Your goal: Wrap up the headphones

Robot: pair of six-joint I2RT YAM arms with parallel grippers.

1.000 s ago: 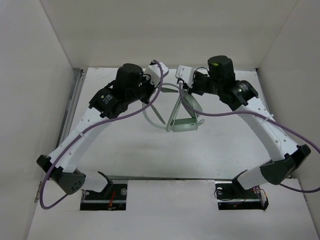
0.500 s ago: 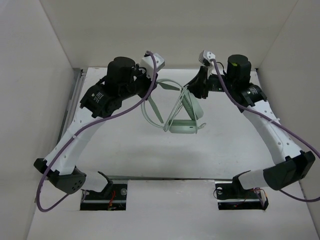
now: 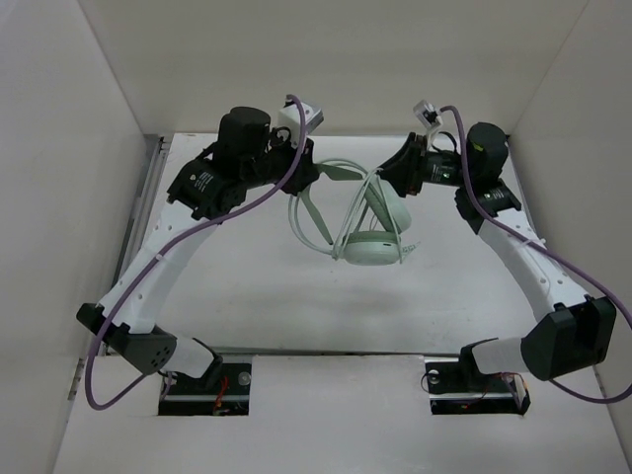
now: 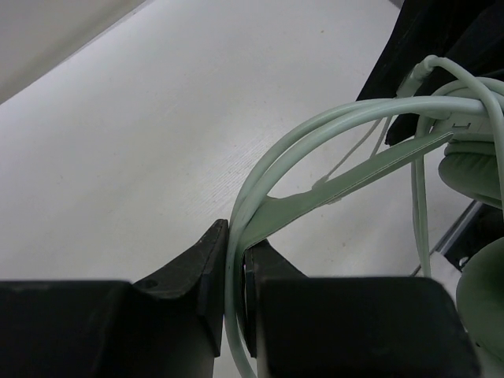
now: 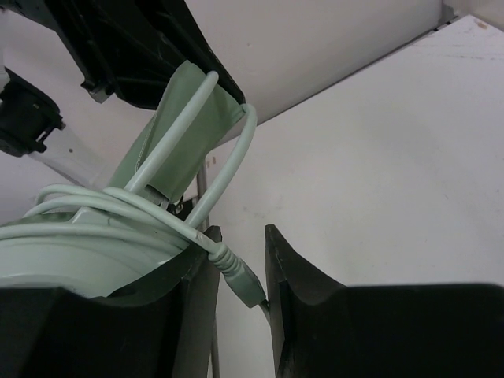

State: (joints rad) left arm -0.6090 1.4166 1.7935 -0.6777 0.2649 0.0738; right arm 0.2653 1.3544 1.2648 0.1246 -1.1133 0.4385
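Mint-green headphones [image 3: 373, 247] are hanging in the air over the middle of the table [image 3: 247, 296]. They are sitting between the two arms and are not touching the table.

The left gripper [image 4: 236, 236] is pinching the thin headband [image 4: 339, 126], with its jaws pressed tight on it. I think it is doing this so the headphones are staying up and are not spinning while the cable goes round.

The cable [image 5: 236, 150] is lying in a few loops around the band, right by an earcup [image 5: 71, 260]. The right gripper [image 5: 242, 234] is sitting at the loose end of the cable. Its jaws are standing a little apart. The plug [image 5: 240, 279] is lying in the gap, close against one finger, and nothing is squeezing it.

I think the right gripper is waiting there because the end is the last bit to put away. The wrapping is looking close to done. The end is not tucked in yet, so it may be slipping out soon and the loops may be coming loose. The next move is going to need a soft, careful push.
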